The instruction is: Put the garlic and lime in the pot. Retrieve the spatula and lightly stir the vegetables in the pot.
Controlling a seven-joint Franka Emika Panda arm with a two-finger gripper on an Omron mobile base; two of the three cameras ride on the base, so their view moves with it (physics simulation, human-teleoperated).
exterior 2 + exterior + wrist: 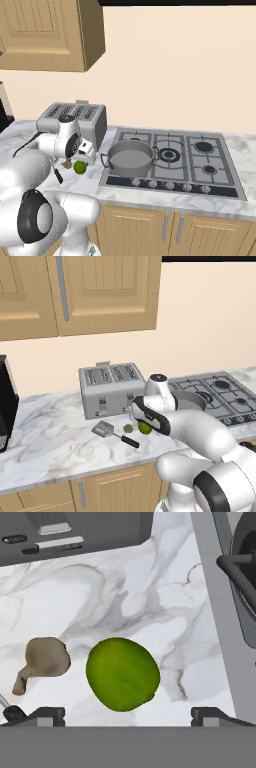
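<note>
1. The end effector hangs over the lime, its fingertips spread wide apart with nothing between them. The lime lies on the marble worktop between the two tips, so the first step, collecting a vegetable, looks to be in hand.
2. The next move likely calls for lowering until the tips straddle the lime, then closing gently; a round fruit could roll out if pinched off centre.
3. The garlic lies just beside the lime, apart from it, and should not get nudged on the descent.
4. The spatula lies flat on the worktop just past the garlic, handle pointing toward the front edge, not yet needed.
5. The pot stands on the near left burner of the hob, near the lime and to its right; it appears empty.
6. Behind sits a silver toaster against a cream wall, with wooden cabinets above.
</note>
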